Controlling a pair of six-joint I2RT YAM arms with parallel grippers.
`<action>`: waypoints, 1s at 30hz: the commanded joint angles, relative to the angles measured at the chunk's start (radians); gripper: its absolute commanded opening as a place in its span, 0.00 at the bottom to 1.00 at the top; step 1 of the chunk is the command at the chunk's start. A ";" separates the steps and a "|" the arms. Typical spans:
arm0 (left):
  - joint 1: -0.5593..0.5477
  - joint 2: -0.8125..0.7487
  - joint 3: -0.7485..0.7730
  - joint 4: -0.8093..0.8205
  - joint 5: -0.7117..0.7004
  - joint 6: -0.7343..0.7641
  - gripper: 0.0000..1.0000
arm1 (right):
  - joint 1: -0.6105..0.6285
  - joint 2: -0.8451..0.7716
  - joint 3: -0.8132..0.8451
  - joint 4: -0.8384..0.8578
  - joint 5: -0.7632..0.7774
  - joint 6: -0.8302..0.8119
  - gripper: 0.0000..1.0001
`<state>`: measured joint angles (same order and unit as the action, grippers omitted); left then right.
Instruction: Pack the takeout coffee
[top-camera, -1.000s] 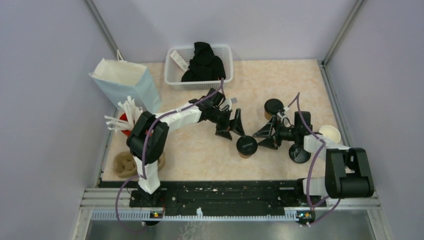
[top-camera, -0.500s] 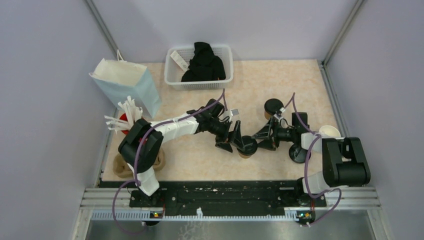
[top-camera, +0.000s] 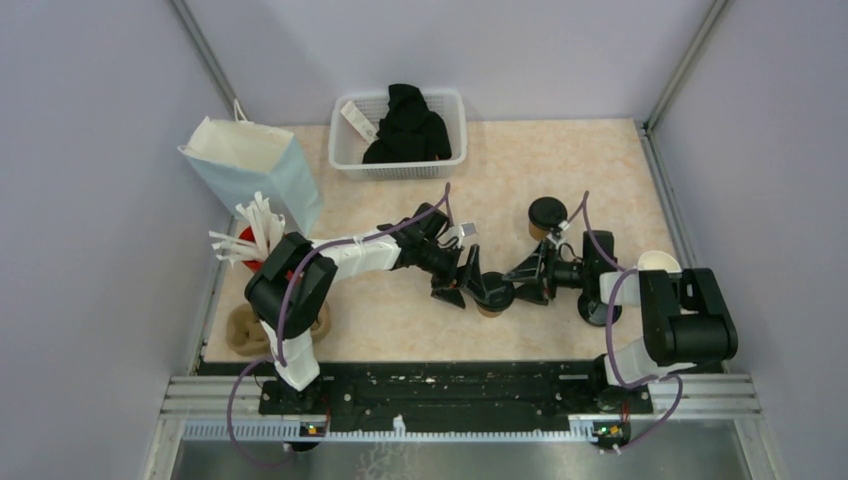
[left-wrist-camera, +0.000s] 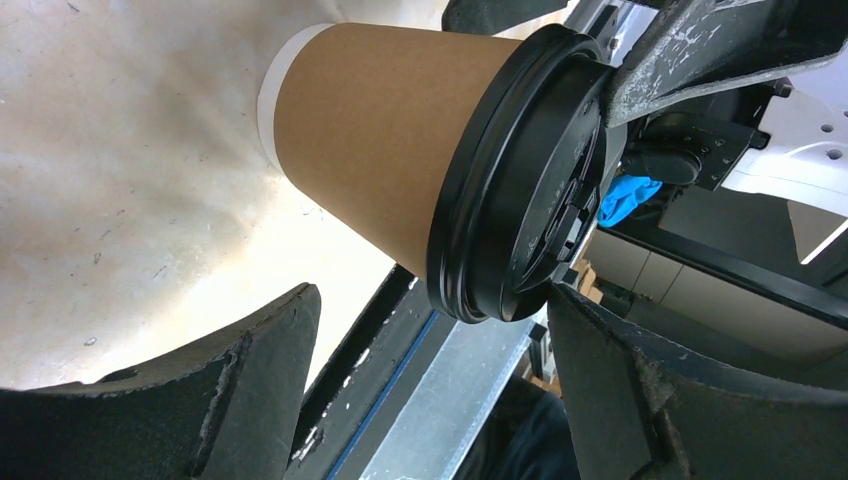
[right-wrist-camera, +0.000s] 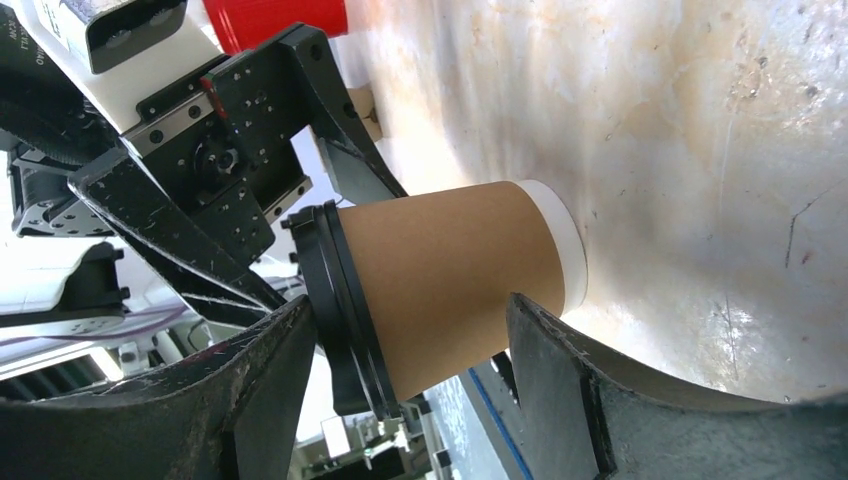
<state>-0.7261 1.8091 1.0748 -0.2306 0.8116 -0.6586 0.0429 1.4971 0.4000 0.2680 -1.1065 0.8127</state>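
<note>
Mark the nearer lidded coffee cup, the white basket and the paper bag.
nearer lidded coffee cup (top-camera: 493, 289): top view, on its black lid.
white basket (top-camera: 400, 170): top view, on its front wall.
paper bag (top-camera: 270, 185): top view, on its blue side.

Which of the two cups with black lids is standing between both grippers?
The nearer lidded cup: the left gripper and right gripper flank it. The other lidded cup stands alone farther back.

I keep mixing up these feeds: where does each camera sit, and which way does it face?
Top external: above, behind the bases, looking down at the table; both arms show.
Left wrist: on the left arm, looking past its fingers at the lidded coffee cup.
Right wrist: on the right arm, facing that cup past its fingers.
Shared: all show that cup.
</note>
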 joint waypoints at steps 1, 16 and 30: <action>-0.003 0.010 0.000 -0.037 -0.088 0.072 0.89 | 0.003 -0.047 0.016 -0.032 0.036 -0.021 0.68; -0.003 0.032 0.033 -0.091 -0.083 0.109 0.88 | 0.041 0.019 0.002 0.078 0.134 0.091 0.59; -0.001 -0.011 0.224 -0.238 -0.152 0.187 0.98 | 0.039 -0.271 0.209 -0.571 0.292 -0.132 0.81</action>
<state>-0.7269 1.8183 1.1927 -0.3908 0.7341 -0.5385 0.0826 1.3331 0.4862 0.0242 -0.9264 0.8162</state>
